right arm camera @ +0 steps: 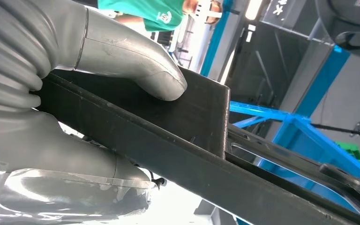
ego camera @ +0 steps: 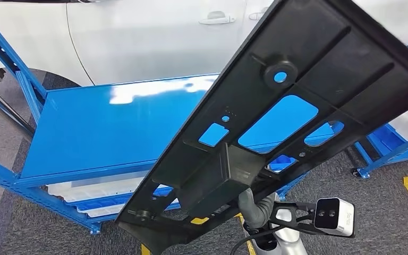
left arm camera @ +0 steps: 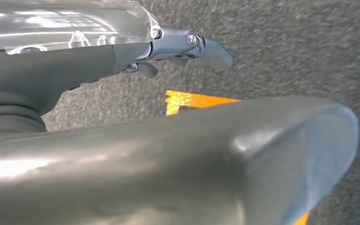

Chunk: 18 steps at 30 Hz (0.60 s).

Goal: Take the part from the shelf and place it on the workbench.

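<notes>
Above the blue shelf point(ego camera: 101, 127), the part point(ego camera: 297, 101), a long black panel with several cut-outs, is held tilted in the air, clear of the shelf surface. The right hand point(right arm camera: 75, 93) grasps it by its box-shaped part, thumb point(right arm camera: 136, 61) pressed on one face and the other fingers beneath. The left hand point(left arm camera: 178, 51) hangs over grey carpet point(left arm camera: 286, 51) with a yellow floor marking point(left arm camera: 192, 100); it holds nothing, fingers apart. A white car point(ego camera: 154, 32) stands behind the shelf.
</notes>
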Each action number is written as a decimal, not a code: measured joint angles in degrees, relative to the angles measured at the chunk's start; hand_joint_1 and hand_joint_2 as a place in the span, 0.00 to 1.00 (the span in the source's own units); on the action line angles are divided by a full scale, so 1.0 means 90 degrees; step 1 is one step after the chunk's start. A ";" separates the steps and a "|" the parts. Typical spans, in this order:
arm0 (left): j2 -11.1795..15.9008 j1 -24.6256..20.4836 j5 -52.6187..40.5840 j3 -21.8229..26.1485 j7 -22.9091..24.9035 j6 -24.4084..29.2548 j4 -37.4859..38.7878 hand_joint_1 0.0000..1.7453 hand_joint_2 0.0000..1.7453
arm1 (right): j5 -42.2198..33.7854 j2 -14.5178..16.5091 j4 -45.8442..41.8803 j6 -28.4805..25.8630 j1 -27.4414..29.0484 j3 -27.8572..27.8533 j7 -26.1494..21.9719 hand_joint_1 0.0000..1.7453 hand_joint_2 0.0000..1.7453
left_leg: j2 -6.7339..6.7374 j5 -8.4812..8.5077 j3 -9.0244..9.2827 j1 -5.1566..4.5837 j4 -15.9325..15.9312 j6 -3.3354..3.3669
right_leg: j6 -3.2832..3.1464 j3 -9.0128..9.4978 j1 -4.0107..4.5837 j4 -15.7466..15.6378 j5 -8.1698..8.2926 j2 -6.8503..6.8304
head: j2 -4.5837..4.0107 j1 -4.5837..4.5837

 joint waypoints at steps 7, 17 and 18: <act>-0.0059 0.0031 -0.0018 -0.0017 0.0048 -0.0009 0.0001 0.00 0.00 | 0.0018 0.0013 0.0020 0.0256 0.0152 -0.0218 0.0001 1.00 1.00 | -0.0018 0.0334 -0.0246 -0.0012 0.0000 -0.0210 | -0.0255 0.1317 0.0067 -0.1883 0.0318 -0.0002 | 0.0000 0.0001; -0.0095 0.0040 -0.0109 -0.0025 0.0208 0.0064 0.0002 0.00 0.00 | 0.0069 -0.0012 0.0204 -0.0009 0.0231 -0.0229 0.0009 1.00 1.00 | -0.0024 -0.0543 -0.0045 0.0012 0.1237 -0.0324 | -0.0403 0.0474 0.0065 -0.1861 0.1008 -0.0057 | 0.0000 -0.0001; -0.0096 0.0029 -0.0120 -0.0029 0.0234 0.0086 0.0002 0.00 0.00 | 0.0067 -0.0018 0.0214 -0.0008 0.0233 -0.0229 0.0009 1.00 1.00 | -0.0024 -0.0507 0.0329 0.0002 0.0733 -0.0304 | -0.0373 0.0389 0.0071 -0.1818 0.1058 -0.0055 | 0.0000 -0.0001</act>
